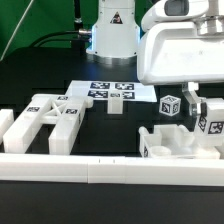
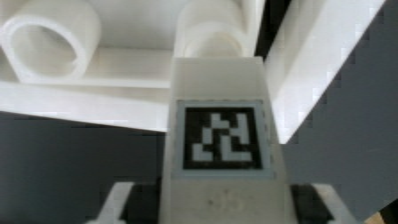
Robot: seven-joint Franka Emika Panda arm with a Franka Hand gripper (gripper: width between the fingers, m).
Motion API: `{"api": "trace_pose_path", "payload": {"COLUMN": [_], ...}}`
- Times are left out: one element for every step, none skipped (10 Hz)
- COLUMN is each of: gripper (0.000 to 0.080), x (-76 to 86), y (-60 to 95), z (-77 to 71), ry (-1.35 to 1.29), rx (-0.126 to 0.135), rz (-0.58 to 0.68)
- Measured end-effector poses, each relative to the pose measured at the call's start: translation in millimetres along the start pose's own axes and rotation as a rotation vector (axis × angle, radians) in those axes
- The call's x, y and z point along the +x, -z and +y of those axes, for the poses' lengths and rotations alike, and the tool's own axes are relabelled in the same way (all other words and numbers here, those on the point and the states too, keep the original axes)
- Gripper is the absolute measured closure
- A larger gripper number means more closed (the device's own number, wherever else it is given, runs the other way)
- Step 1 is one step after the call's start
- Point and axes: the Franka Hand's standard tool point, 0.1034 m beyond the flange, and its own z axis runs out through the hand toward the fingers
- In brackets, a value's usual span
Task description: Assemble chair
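The gripper is closed on a long blocky white bar, apparently a chair leg. Its two fingers press the leg's flanks just behind the black-and-white tag on the face turned to the wrist camera. The leg's long axis runs straight out from between the jaws, away from the wrist. Its far end meets a larger white piece with rounded openings, probably the seat. One round opening lies off to the side of the leg. A second curved recess sits just past the leg's far end, almost in line with its axis. Whether the leg's end already touches that piece cannot be told from here. In the exterior view the grip is in the right half of the frame, under the big white wrist housing, with one finger's contact in view. The seat piece lies at the lower right, with small tagged parts just beside it. The ladder-like frames lie well apart at the exterior view's left, the marker board is in the middle, and a plain border bar runs along the lower edge. In my judgement the next move depends on keeping the leg's axis in line with the recess ahead of it, because a sideways drift would send the end onto the solid wall between the openings.
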Motion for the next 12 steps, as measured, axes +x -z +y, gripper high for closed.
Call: {"api": "trace_pose_path", "payload": {"gripper": [0.0512,0.0512,0.0512,0.0512,0.0419,0.0227,0.0227,0.0168,0.0168,0.0154,0.0154,0.0151], "x": [-1.0,0.0,0.7,0.6,0.4,0.2,1.4,2.9,4.8,7.3,12.2,20.7], "y": [-1.5,-2.5,-2.5,-2.6,-2.8,-2.9,-2.8,-1.5,0.8,5.1,11.9,20.4], "z": [-1.5,-2.8,-2.7,-2.8,-2.7,-2.2,-1.0,1.5,3.9,6.7,9.7,13.1], "ry": [0.003,0.006,0.007,0.008,0.008,0.010,0.014,0.019,0.022,0.024,0.022,0.017], "rx": [-0.001,-0.005,-0.006,-0.006,-0.006,-0.006,-0.006,-0.008,-0.010,-0.010,-0.008,-0.006], "rz": [0.017,0.061,0.066,0.066,0.066,0.062,0.057,0.059,0.059,0.045,0.020,0.005]}}
